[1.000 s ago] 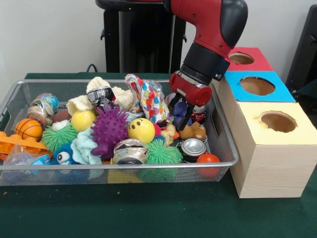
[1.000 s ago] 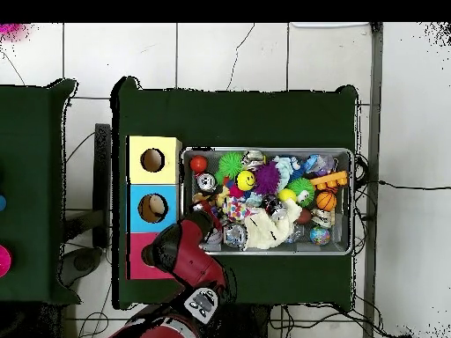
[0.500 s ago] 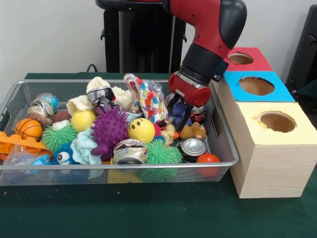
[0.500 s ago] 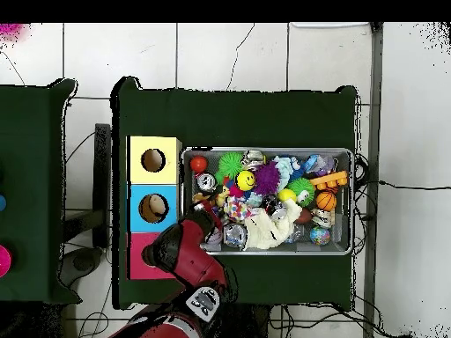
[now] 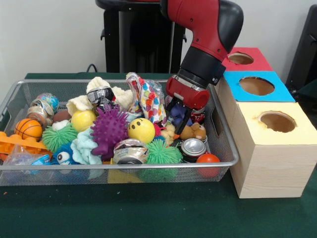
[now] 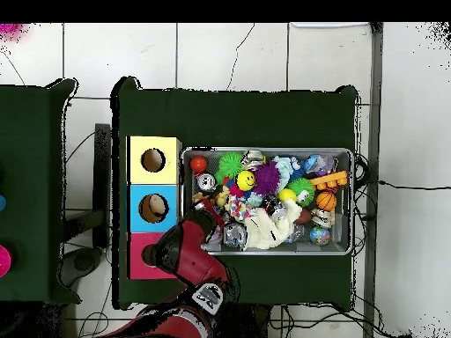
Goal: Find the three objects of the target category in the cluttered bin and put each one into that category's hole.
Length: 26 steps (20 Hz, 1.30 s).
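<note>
The silver wire-mesh bin [image 5: 124, 163] is full of toys; it also shows in the overhead view [image 6: 264, 150]. My gripper [image 5: 178, 115] is low in the bin's right end, open, with its black fingers either side of a purple-blue thing [image 5: 177, 112]. The brown teddy [image 5: 194, 131] lies just below and right of it. A small cream-tan plush [image 5: 170, 133] lies just below and left of it. I cannot make out the orange tiger. The red-topped hole [image 5: 241, 58] is on the farthest box. In the overhead view my arm covers part of the red box [image 6: 136, 242], and my gripper [image 6: 210, 214] is over the bin's left end.
The blue-topped hole [image 5: 256, 86] and yellow-topped hole [image 5: 278, 121] stand right of the bin. A purple spiky ball [image 5: 109, 130], a yellow smiley ball [image 5: 141, 130], a dotted bag [image 5: 148, 99], cans [image 5: 192, 147] and an orange-red ball [image 5: 208, 159] crowd the bin.
My arm and gripper have shifted slightly to the left in the front view. The dotted bag has shifted a little; the other toys have not visibly moved.
</note>
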Motion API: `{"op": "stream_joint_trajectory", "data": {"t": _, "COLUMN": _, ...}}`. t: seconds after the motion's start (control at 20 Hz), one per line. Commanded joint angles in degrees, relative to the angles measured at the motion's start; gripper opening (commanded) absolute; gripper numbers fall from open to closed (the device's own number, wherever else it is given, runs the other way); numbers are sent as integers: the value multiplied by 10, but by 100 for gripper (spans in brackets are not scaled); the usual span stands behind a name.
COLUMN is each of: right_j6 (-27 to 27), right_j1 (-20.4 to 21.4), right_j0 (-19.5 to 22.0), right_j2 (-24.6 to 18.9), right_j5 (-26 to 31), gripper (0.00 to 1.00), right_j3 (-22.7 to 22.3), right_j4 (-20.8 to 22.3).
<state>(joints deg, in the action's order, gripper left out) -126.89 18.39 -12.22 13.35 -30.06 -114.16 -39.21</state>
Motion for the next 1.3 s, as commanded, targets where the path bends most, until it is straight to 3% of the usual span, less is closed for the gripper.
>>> {"op": "stream_joint_trajectory", "data": {"t": 0.05, "right_j6": -160, "right_j1": -37, "right_j0": 9, "right_j2": -98, "right_j5": -15, "gripper": 100, "right_j3": 55, "right_j4": 17}}
{"op": "stream_joint_trajectory", "data": {"t": 0.35, "right_j6": -163, "right_j1": -37, "right_j0": 0, "right_j2": -99, "right_j5": -22, "gripper": 100, "right_j3": 64, "right_j4": -2}}
{"op": "stream_joint_trajectory", "data": {"t": 0.7, "right_j6": -169, "right_j1": -31, "right_j0": 9, "right_j2": -109, "right_j5": -12, "gripper": 100, "right_j3": 60, "right_j4": 10}}
{"op": "stream_joint_trajectory", "data": {"t": 1.0, "right_j6": -128, "right_j1": -2, "right_j0": 40, "right_j2": -138, "right_j5": 92, "gripper": 100, "right_j3": 37, "right_j4": 19}}
{"op": "stream_joint_trajectory", "data": {"t": 1.15, "right_j6": -88, "right_j1": 13, "right_j0": 59, "right_j2": -156, "right_j5": 186, "gripper": 100, "right_j3": 29, "right_j4": 9}}
{"op": "stream_joint_trajectory", "data": {"t": 1.3, "right_j6": -79, "right_j1": 20, "right_j0": 64, "right_j2": -162, "right_j5": 225, "gripper": 100, "right_j3": 27, "right_j4": 0}}
